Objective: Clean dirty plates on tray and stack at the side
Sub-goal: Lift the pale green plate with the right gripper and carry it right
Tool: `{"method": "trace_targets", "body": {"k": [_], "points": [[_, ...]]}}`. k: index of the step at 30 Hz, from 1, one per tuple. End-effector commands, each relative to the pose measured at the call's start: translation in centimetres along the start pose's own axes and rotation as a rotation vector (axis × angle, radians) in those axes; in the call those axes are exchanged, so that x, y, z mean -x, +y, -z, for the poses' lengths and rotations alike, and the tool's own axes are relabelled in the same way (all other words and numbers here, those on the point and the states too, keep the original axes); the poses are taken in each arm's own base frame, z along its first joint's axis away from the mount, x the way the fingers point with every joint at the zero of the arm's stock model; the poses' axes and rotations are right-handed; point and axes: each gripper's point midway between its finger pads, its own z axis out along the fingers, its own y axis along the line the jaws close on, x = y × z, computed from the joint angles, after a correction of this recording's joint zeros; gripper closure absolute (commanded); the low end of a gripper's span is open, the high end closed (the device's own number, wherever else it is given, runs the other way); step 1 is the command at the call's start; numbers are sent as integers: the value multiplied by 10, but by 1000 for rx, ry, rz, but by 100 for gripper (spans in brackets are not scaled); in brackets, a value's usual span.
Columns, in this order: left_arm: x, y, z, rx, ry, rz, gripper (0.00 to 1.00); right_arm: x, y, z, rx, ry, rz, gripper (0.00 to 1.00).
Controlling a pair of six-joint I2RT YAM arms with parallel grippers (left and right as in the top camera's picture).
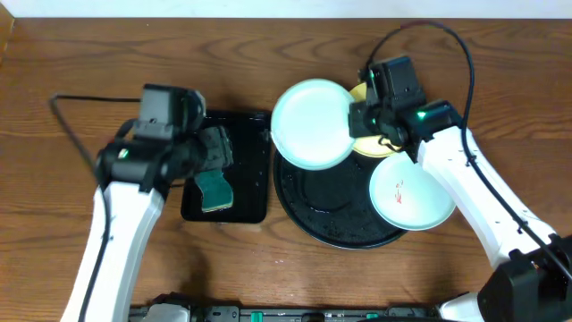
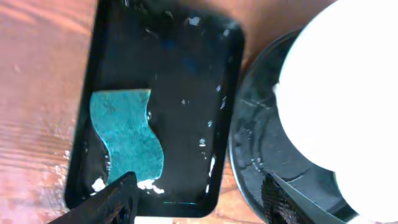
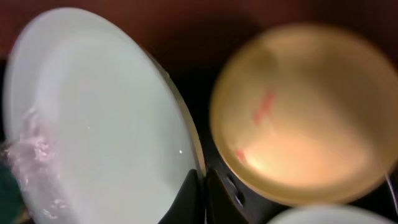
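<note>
Firmly pinches mint plate (image 1: 311, 123) by its rim in shut right jaws, tilted over left edge of tray (image 1: 331, 195). Holds left jaws wide apart, empty, over small tray (image 1: 250, 179) with sponge (image 1: 213, 190).

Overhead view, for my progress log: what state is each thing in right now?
Mint plate: held at its rim, over the tray's far edge.
Right gripper: shut on the mint plate.
Yellow plate: red-smeared, not held.
White plate: red-smeared, resting on the round tray.
Round tray: wet-looking, centre bare.
Sponge: lying loose in the rectangular tray.
Left gripper: open, above the sponge.
</note>
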Motion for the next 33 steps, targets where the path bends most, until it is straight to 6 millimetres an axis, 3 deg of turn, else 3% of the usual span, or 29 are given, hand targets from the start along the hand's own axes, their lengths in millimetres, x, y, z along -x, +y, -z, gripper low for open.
{"method": "trace_targets", "body": {"k": [1,5,9,14,22,33], "points": [[9,-8,35,-41,-110,-32,34,22,36,13,65,-87,77,99],[8,-14,67,-76,-209,-52,33,36,85,12,143,-193,150,99],[4,-17,93,-104,-286,-67,32,30,127,-10,102,-256,258,99],[-3,-17,106,-113,-312,-72,30,32,141,-29,-47,-344,398,99],[-11,-14,102,-99,-273,-65,29,55,168,10,-89,-505,606,99],[-7,-10,91,-73,-246,-56,28,64,181,54,-163,-596,779,99]]}}
